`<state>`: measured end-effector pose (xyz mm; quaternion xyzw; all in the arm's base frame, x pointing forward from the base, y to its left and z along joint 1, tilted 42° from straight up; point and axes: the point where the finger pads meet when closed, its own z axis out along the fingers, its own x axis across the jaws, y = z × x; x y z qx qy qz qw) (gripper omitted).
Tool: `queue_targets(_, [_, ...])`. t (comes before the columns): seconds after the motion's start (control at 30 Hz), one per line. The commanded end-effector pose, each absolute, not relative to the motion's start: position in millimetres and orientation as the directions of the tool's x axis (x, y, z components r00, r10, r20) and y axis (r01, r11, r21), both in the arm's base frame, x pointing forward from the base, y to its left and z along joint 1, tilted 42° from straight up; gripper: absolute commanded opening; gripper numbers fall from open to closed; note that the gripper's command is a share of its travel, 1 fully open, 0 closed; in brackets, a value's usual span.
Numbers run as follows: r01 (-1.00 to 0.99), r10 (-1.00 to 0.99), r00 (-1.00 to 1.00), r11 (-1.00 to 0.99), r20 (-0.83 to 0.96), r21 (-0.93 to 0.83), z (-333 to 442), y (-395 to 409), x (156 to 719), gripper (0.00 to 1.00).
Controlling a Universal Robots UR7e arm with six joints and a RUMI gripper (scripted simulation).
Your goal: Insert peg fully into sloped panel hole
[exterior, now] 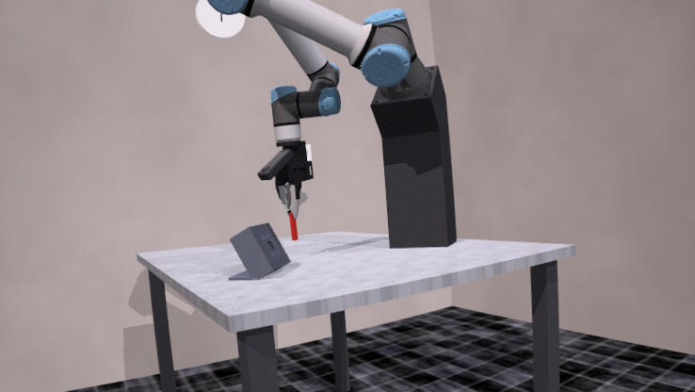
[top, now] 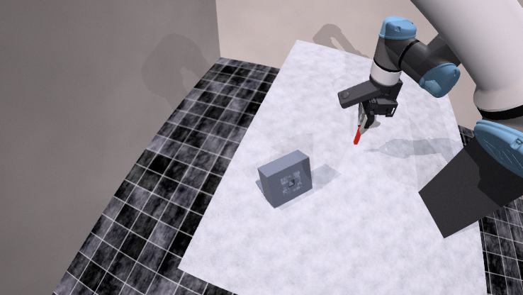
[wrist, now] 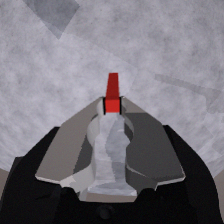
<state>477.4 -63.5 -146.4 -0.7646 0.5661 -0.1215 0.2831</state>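
Observation:
My gripper [top: 361, 127] [exterior: 291, 212] [wrist: 112, 98] is shut on a red peg [top: 356, 137] [exterior: 293, 226] [wrist: 113, 90], which hangs down from the fingertips above the table. The grey sloped panel [top: 281, 175] [exterior: 253, 251] stands on the table, below and to the left of the gripper in the top view. Its small dark hole [top: 290, 184] [exterior: 268, 244] sits in the middle of a patterned square on the sloped face. The peg is well apart from the panel. The wrist view shows only table beneath the peg; the panel is out of that view.
The white marbled table [top: 329, 234] [exterior: 369, 277] carries the panel and the robot's dark pedestal [top: 465, 190] [exterior: 418, 165] at its far right. A checkered floor [top: 146, 176] lies beyond the table's left edge.

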Motion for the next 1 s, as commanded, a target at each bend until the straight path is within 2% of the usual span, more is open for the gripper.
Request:
queue_targets(0.0, [-0.806, -0.939, 0.321, -0.203, -0.122, -0.555, -147.8, -65.6, 480.8, 0.00])
queue_targets(0.97, [-0.838, -0.953, 0.290, -0.208, -0.088, -0.504, -154.1, -67.1, 490.6, 0.00])
